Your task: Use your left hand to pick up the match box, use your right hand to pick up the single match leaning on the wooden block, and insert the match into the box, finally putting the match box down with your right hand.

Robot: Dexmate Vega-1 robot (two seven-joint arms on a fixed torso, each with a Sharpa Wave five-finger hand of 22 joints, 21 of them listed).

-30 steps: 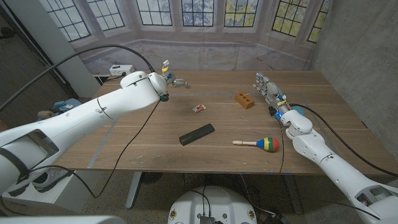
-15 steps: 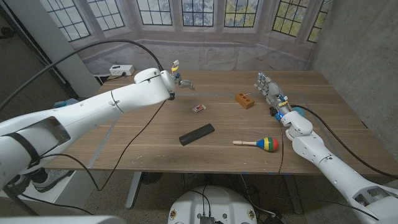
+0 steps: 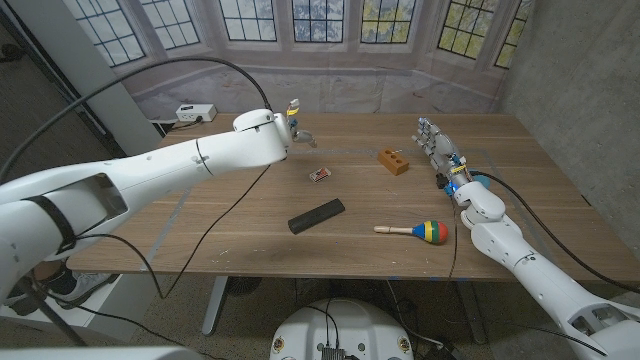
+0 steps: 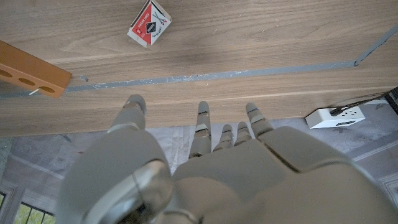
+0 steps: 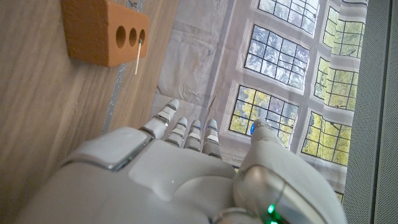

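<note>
The small red and white match box (image 3: 320,175) (image 4: 149,23) lies on the wooden table near its middle. My left hand (image 3: 297,131) (image 4: 193,155) hovers behind and to the left of it, fingers spread and holding nothing. The orange wooden block (image 3: 393,161) (image 5: 106,32) (image 4: 32,70) with holes sits right of the box. A single match (image 5: 137,58) (image 4: 37,91) sticks out of one of the block's holes. My right hand (image 3: 436,145) (image 5: 186,162) stands to the right of the block, fingers apart and empty.
A black bar-shaped object (image 3: 316,215) lies in front of the match box. A colourful maraca (image 3: 418,231) with a wooden handle lies at the front right. A white power strip (image 3: 194,112) (image 4: 339,116) sits beyond the table's far left edge.
My left arm has swung to the right along the table's far side, bringing the hand closer to the match box. The right hand has barely moved.
</note>
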